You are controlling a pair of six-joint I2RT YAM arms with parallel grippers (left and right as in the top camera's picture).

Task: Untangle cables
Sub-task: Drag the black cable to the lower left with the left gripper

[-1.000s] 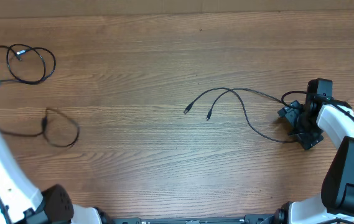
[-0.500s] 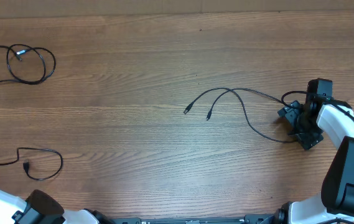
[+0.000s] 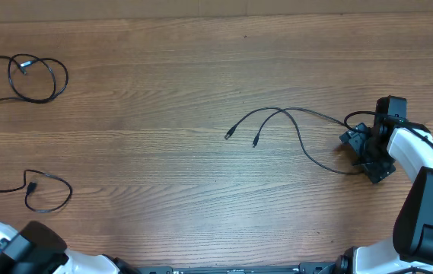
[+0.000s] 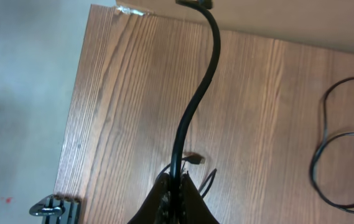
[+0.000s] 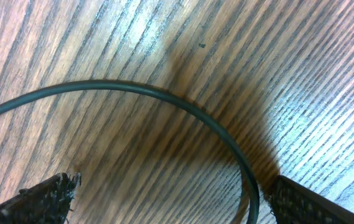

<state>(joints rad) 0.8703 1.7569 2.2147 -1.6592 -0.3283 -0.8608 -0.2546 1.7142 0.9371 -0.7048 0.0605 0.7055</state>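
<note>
The left gripper (image 4: 178,198), bottom centre, is clamped on a cable (image 4: 192,112). The right gripper (image 5: 173,196) gapes wide astride a second cable (image 5: 164,96). Only the overhead view shows its plug ends (image 3: 230,135) mid-frame.

Three thin black cables, namely coiled cable (image 3: 23,64), looped cable (image 3: 70,192) and sprawled cable (image 3: 281,111), two robot arms, left arm (image 3: 33,247) and right arm (image 3: 406,144), one wooden worktop (image 3: 163,99)
</note>
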